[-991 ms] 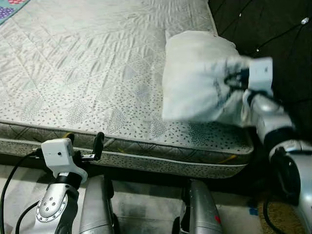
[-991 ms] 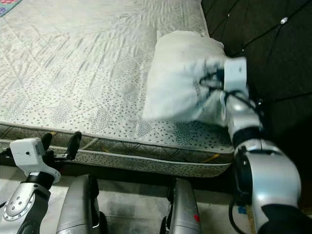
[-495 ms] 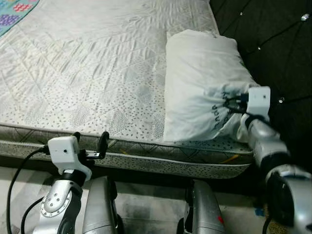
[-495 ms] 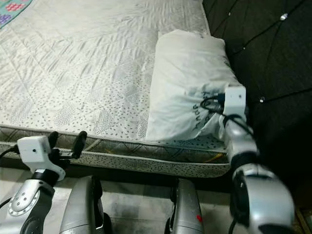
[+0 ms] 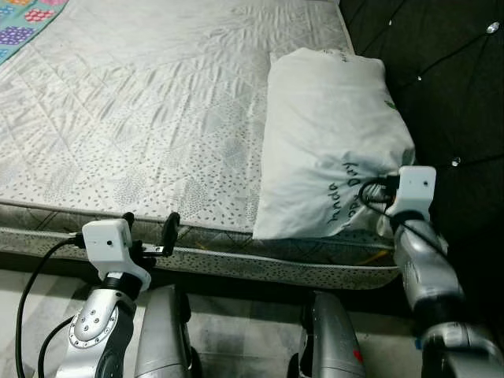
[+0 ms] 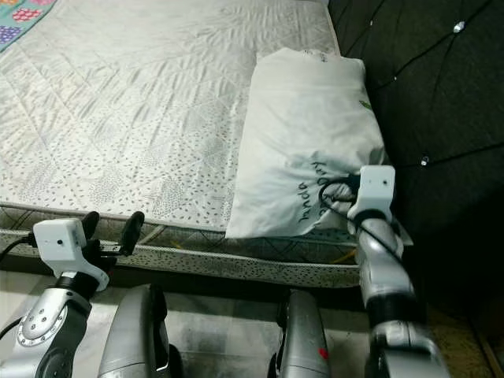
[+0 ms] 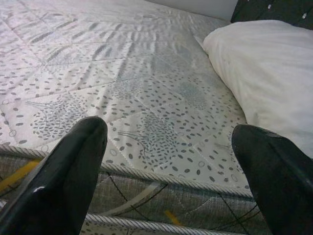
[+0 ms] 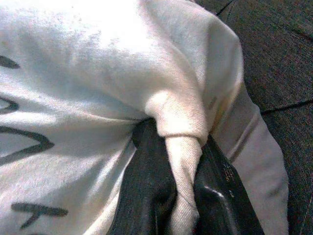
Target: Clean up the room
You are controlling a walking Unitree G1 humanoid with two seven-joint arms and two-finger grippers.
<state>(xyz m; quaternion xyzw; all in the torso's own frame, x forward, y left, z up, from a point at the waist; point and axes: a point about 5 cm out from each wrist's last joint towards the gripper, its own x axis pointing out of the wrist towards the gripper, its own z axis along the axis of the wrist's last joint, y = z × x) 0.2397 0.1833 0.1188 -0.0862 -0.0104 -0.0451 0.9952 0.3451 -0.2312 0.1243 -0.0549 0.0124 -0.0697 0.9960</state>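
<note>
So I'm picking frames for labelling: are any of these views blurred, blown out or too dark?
Eye views: sharp and evenly lit, with the pillow clear on the mattress. Left wrist view: mattress crisp, near left claw fingertips soft. Right wrist view: pillow fabric overexposed at top, right claw pinching a fold.

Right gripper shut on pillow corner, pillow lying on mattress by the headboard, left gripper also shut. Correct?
Not quite: the left gripper is open, fingers spread apart over the mattress edge, as the left wrist view shows. The right gripper is shut on the pillow corner, by the headboard.
</note>
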